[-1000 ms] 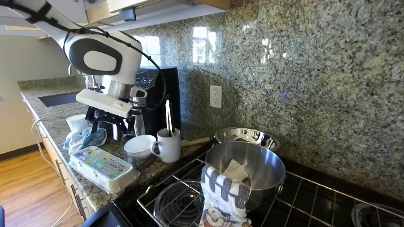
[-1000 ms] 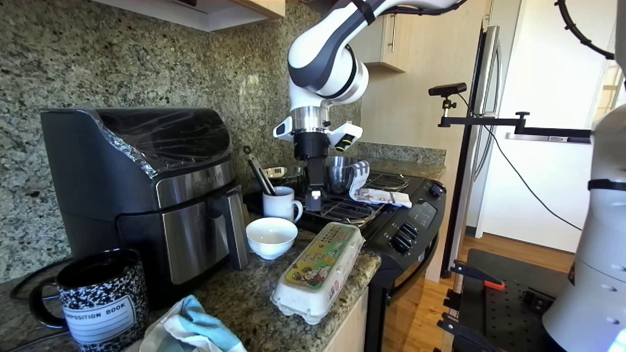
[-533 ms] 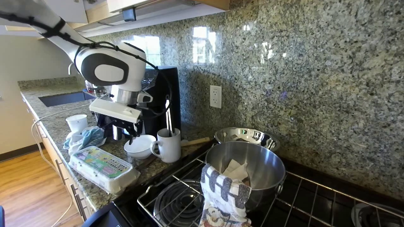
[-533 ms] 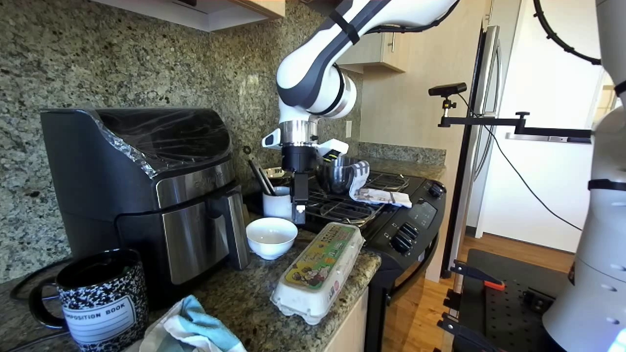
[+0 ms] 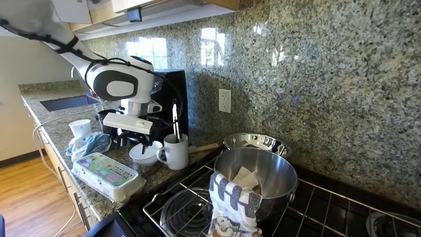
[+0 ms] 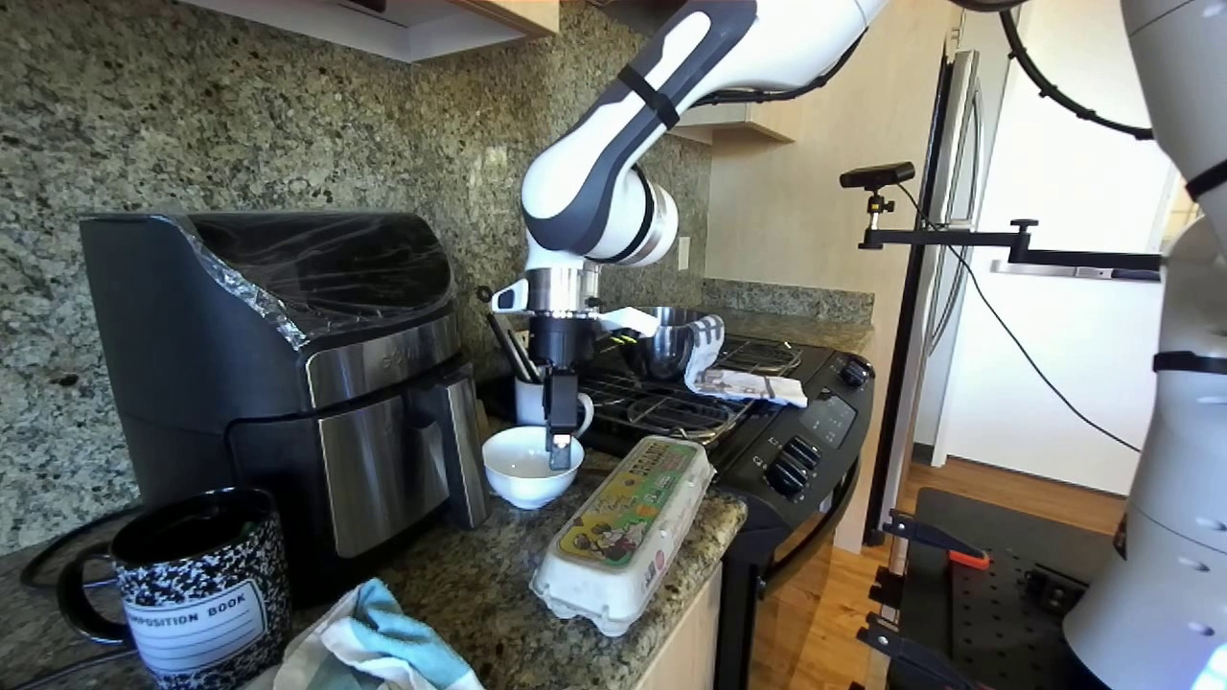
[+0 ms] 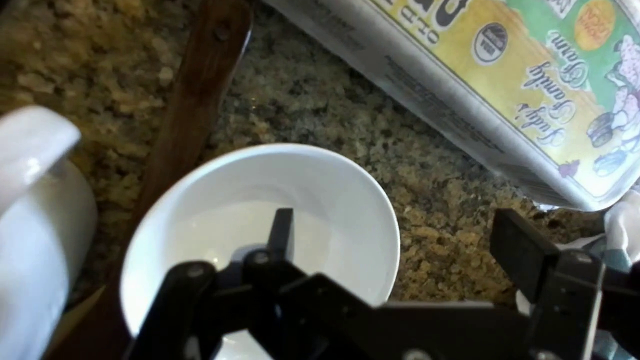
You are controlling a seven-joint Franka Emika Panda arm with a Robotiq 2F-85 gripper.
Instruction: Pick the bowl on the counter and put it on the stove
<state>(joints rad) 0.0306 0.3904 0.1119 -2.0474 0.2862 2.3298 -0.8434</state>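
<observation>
The small white bowl point(image 5: 142, 158) sits upright on the granite counter point(image 6: 479, 585), and it also shows in an exterior view point(image 6: 522, 487) and the wrist view point(image 7: 345, 215). My gripper point(image 7: 393, 217) is open and empty above it. In the wrist view one finger point(image 7: 281, 232) hangs over the inside of the bowl, and the other finger point(image 7: 522, 245) is outside it, over the counter. The bowl's rim lies between them; no contact with the rim shows. The stove point(image 5: 296, 223), with wire grates, stands beside the counter.
A white mug point(image 5: 177, 156) with tongs stands close beside the bowl. An egg carton point(image 6: 623, 537) lies on its other side. A black air fryer point(image 6: 278, 383) stands close by. A wooden handle point(image 7: 192, 90) lies beside the bowl. A large steel bowl point(image 5: 274, 177) with a towel point(image 5: 232, 200) is on the stove.
My gripper has moved down and across toward the bowl, from beside and above it to right over its rim. The bowl has not moved.
</observation>
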